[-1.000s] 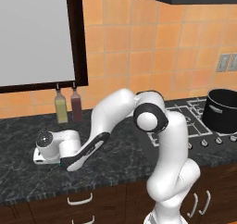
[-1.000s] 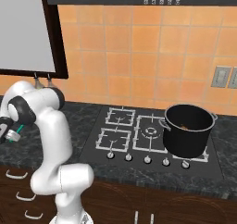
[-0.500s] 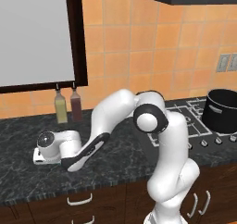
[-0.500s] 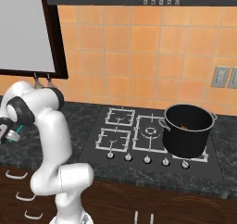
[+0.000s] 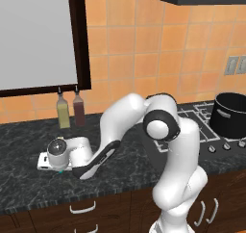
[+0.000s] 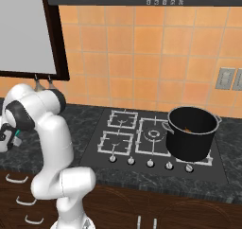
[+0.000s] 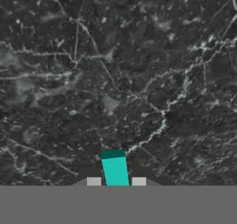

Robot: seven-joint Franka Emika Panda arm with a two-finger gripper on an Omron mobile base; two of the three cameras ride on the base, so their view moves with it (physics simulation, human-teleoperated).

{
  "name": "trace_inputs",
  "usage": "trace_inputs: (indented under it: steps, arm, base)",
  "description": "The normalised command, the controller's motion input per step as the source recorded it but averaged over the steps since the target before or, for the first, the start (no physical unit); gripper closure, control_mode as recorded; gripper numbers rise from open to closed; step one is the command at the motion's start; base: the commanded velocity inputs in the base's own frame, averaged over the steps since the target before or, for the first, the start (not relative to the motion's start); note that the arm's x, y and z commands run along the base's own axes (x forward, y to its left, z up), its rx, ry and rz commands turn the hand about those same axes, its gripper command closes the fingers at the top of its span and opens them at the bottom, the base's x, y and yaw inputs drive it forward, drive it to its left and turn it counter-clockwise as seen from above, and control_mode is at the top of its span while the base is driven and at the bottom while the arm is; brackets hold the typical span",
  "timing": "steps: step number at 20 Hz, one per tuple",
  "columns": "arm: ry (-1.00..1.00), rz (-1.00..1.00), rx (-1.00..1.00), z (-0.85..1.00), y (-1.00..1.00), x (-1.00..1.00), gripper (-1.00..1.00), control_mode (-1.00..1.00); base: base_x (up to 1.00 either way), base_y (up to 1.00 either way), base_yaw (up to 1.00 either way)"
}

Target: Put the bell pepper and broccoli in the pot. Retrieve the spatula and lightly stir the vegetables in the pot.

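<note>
My gripper (image 7: 115, 182) is shut on a teal spatula (image 7: 115, 168) handle, whose end sticks up between the fingertips (image 7: 94, 181) over the dark marble counter (image 7: 120, 79). In the left base view the gripper (image 5: 57, 166) is low over the counter at the far left, with a bit of the teal spatula (image 5: 61, 170) under it. The right base view has the gripper (image 6: 9, 137) at its left edge. On the stove's right front burner stands the black pot (image 6: 191, 133) (image 5: 233, 114). An orange speck inside it may be the bell pepper (image 6: 187, 128). The broccoli is hidden.
Two bottles (image 5: 63, 112) (image 5: 78, 109) stand against the wall behind the hand. The gas stove (image 6: 137, 133) with a row of knobs (image 6: 150, 162) lies between the arm and the pot. The counter's front edge runs just below the hand.
The jaws have closed from wide open onto the teal spatula handle. The arm and hand have barely moved.
</note>
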Motion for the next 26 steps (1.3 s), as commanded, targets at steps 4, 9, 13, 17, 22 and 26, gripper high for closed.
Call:
trace_inputs:
  steps: [4, 9, 13, 17, 22, 26]
  arm:
    - [-0.05, 0.00, 0.16, 0.86, 0.00, -0.19, 1.00, -1.00]
    - [-0.09, -0.04, 0.27, 1.00, 0.00, -0.24, 1.00, -1.00]
    - [-0.06, -0.13, 0.29, 1.00, 0.00, -0.02, 1.00, -1.00]
    - [-0.07, -0.17, 0.39, 1.00, 0.00, 0.00, 1.00, -1.00]
    - [-0.01, -0.27, 0.47, 1.00, -0.13, -0.05, 1.00, -1.00]
    - [0.00, -0.39, 0.59, 1.00, -0.39, -0.09, 1.00, -1.00]
  base:
    - [0.00, 0.00, 0.00]
    - [0.00, 0.00, 0.00]
    - [0.00, 0.00, 0.00]
    - [0.00, 0.00, 0.00]
    - [0.00, 0.00, 0.00]
    - [0.00, 0.00, 0.00]
